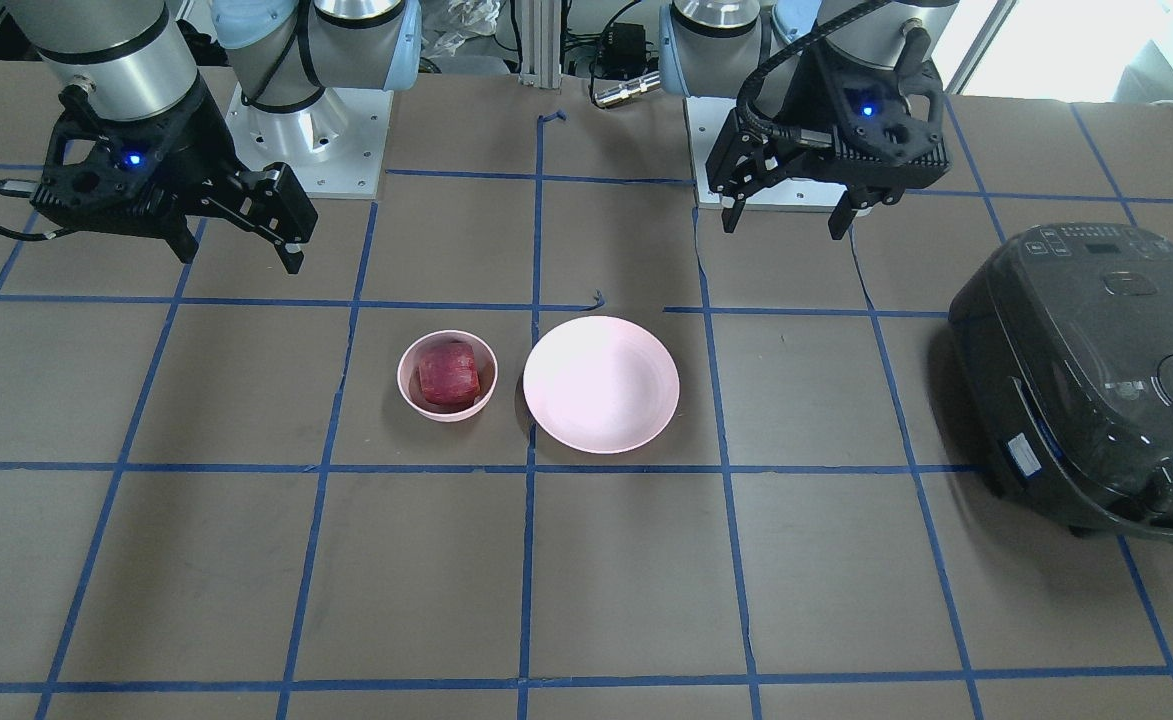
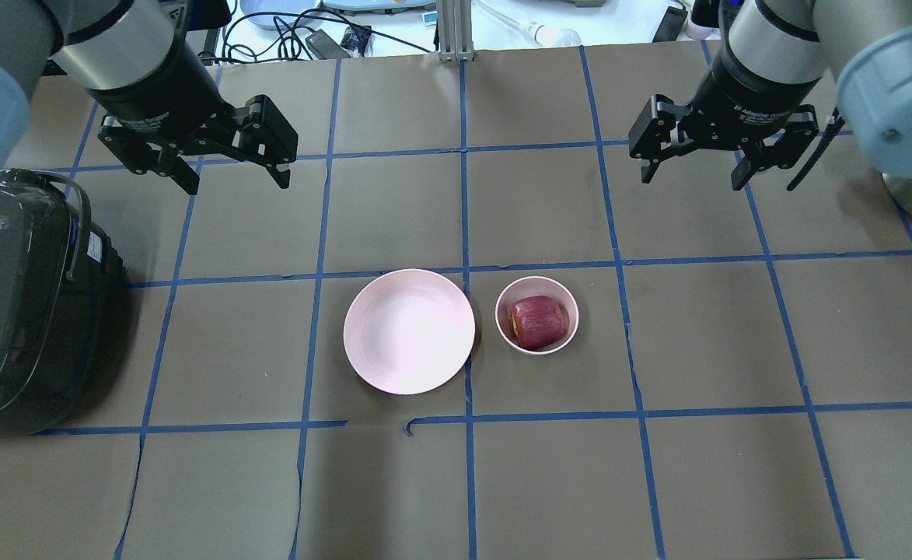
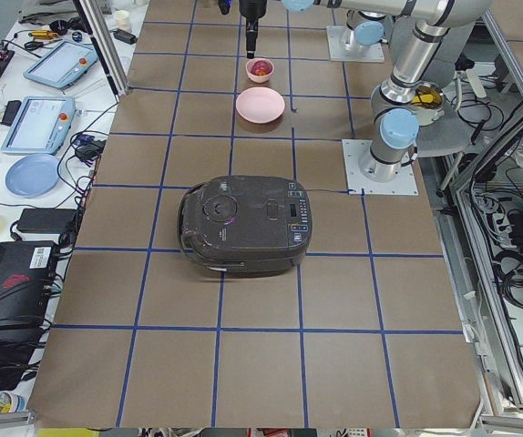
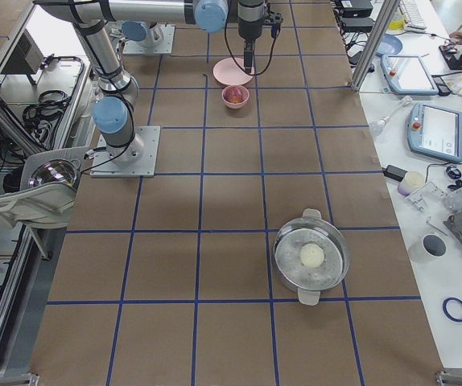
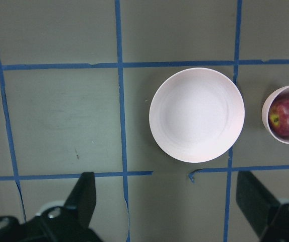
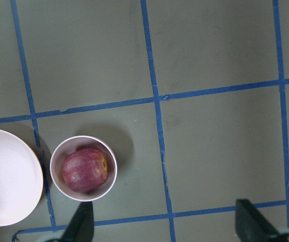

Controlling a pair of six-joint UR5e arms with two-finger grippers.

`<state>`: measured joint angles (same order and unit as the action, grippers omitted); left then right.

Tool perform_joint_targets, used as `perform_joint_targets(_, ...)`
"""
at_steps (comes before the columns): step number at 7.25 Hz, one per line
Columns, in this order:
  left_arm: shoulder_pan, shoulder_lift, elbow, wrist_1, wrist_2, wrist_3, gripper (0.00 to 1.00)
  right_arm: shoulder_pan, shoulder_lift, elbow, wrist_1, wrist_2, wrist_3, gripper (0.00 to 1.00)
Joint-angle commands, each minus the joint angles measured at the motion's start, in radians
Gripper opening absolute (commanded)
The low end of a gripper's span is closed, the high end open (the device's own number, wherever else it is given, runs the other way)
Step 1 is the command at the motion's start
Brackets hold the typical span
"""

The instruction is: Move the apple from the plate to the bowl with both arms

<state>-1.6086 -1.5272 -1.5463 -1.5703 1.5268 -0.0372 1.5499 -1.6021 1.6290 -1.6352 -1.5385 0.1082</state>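
Observation:
The dark red apple (image 2: 537, 321) lies inside the small deep pink bowl (image 2: 505, 299), right of the wide pink plate (image 2: 409, 330), which holds nothing. Both stand at the table's middle. The apple (image 1: 448, 373), bowl (image 1: 409, 383) and plate (image 1: 601, 383) also show in the front view. My left gripper (image 2: 234, 180) is open and empty, raised behind and left of the plate. My right gripper (image 2: 690, 179) is open and empty, raised behind and right of the bowl. The right wrist view shows the apple (image 6: 85, 170) in the bowl (image 6: 58, 154); the left wrist view shows the plate (image 5: 197, 115).
A dark rice cooker (image 2: 20, 303) sits at the table's left side. A steel pot (image 4: 311, 256) with a lid stands far off on the robot's right end. Blue tape lines grid the brown table top (image 2: 704, 334).

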Motion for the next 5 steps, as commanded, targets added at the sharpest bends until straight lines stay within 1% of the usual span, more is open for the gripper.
perform_joint_targets(1,0.007,0.002,-0.011,0.032,0.001,0.011,1.0,-0.002,0.002,0.0,0.0,-0.002,0.001,1.0)
perform_joint_targets(5,0.006,0.009,-0.024,0.036,0.019,0.01,1.0,-0.007,0.004,0.0,0.0,-0.002,-0.001,1.0)
